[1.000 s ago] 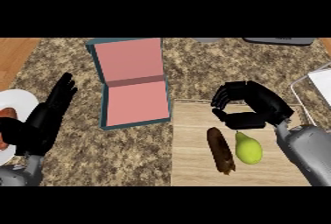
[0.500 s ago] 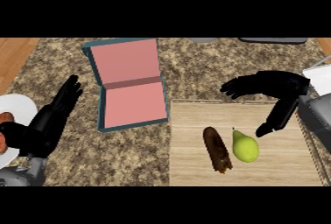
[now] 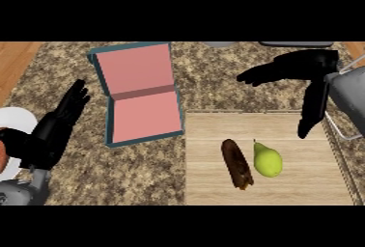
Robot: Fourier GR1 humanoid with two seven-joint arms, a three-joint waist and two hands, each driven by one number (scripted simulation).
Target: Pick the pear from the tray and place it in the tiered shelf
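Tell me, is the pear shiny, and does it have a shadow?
Head view: the light is soft and even; no glare on the wooden tray; the pear looks bright yellow-green, not shiny, with hardly any shadow beneath; the black right hand is too dark to show much detail.

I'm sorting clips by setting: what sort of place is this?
Probably a kitchen: a speckled stone counter, a pear on a wooden tray, and a white plate at the left edge.
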